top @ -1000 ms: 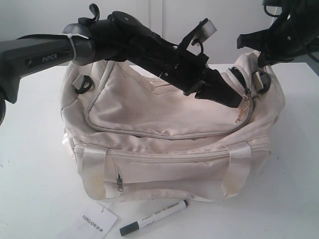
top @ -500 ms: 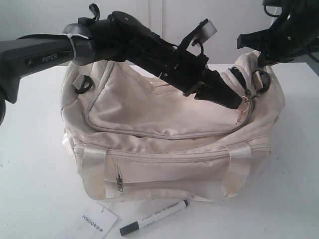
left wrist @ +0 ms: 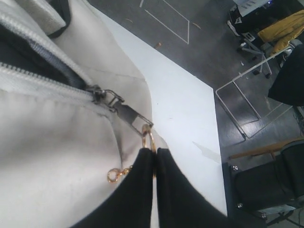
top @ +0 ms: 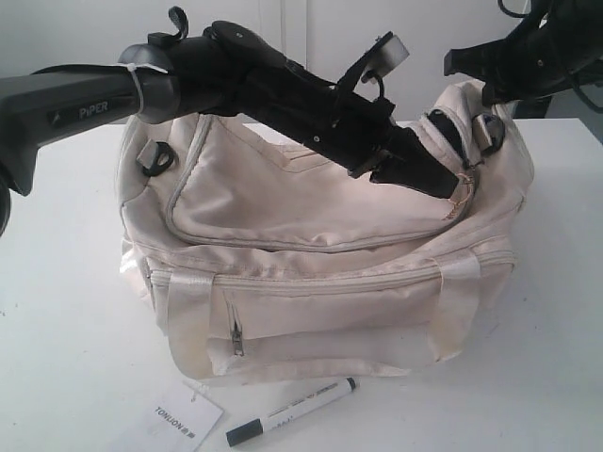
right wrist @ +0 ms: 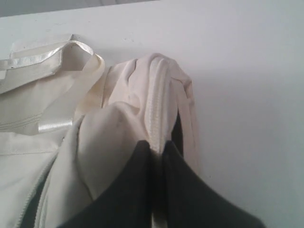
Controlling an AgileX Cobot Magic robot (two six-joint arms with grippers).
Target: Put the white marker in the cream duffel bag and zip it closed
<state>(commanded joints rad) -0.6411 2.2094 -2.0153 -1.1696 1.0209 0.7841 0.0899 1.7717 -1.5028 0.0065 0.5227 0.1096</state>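
Exterior view: marker, left claw apart.

Print on white marker too small to read; paper tag cut at edge.

Cream duffel bag, grey-edged zipper, gold ring, white marker (dark cap)

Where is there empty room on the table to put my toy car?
The bare white table left of the soft cream fabric duffel bag is free, and so is the front right corner beyond the slim white marker. Right in front of the bag it is crowded: marker and square white paper tag.
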